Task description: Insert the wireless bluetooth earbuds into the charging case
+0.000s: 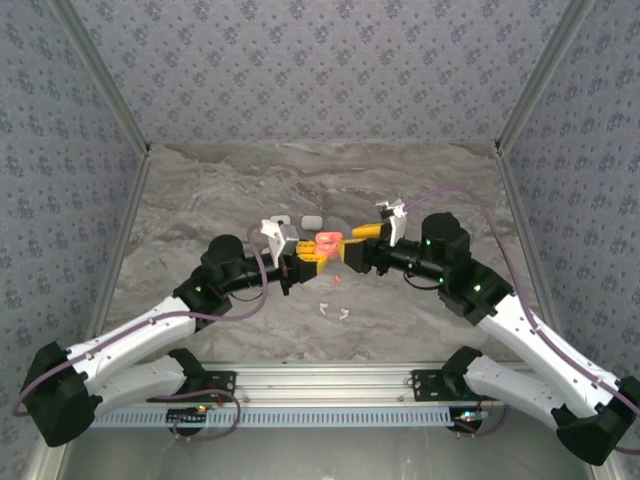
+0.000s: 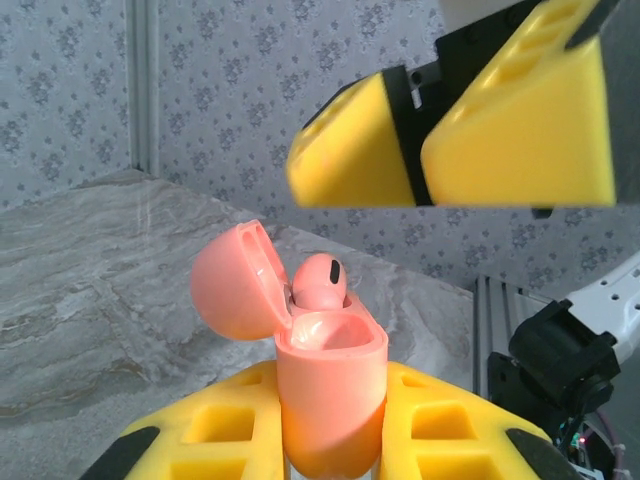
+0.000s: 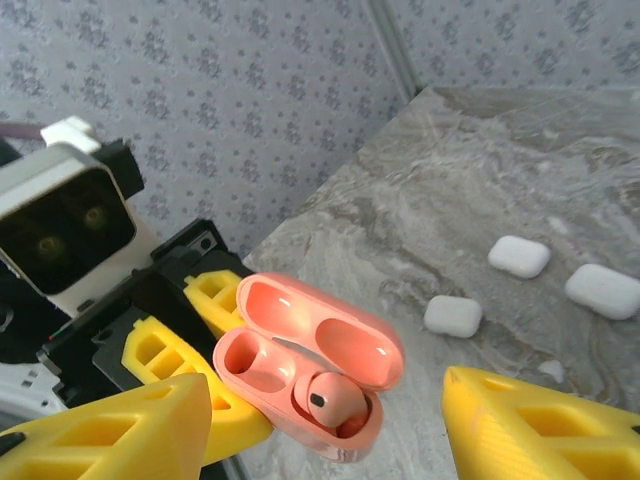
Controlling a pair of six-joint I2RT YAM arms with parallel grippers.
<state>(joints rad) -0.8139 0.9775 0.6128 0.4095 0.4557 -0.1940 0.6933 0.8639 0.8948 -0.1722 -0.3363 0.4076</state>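
My left gripper (image 2: 330,445) is shut on the salmon-pink charging case (image 2: 330,385), holding it upright above the table with its lid swung open. One pink earbud (image 2: 318,280) sits in the far socket; the near socket is empty. In the right wrist view the case (image 3: 262,362) and seated earbud (image 3: 330,398) lie just beyond my right gripper (image 3: 325,400), whose yellow fingers (image 3: 110,430) stand apart and hold nothing. From above, the two grippers meet at the case (image 1: 327,243). Two white earbuds (image 1: 322,307) and a pink one (image 1: 337,278) lie on the table.
Three white closed cases (image 3: 518,256) (image 3: 603,290) (image 3: 452,315) lie on the marble table beyond the pink case; two of these white cases (image 1: 283,221) (image 1: 311,220) show from above. Patterned walls enclose the table on three sides.
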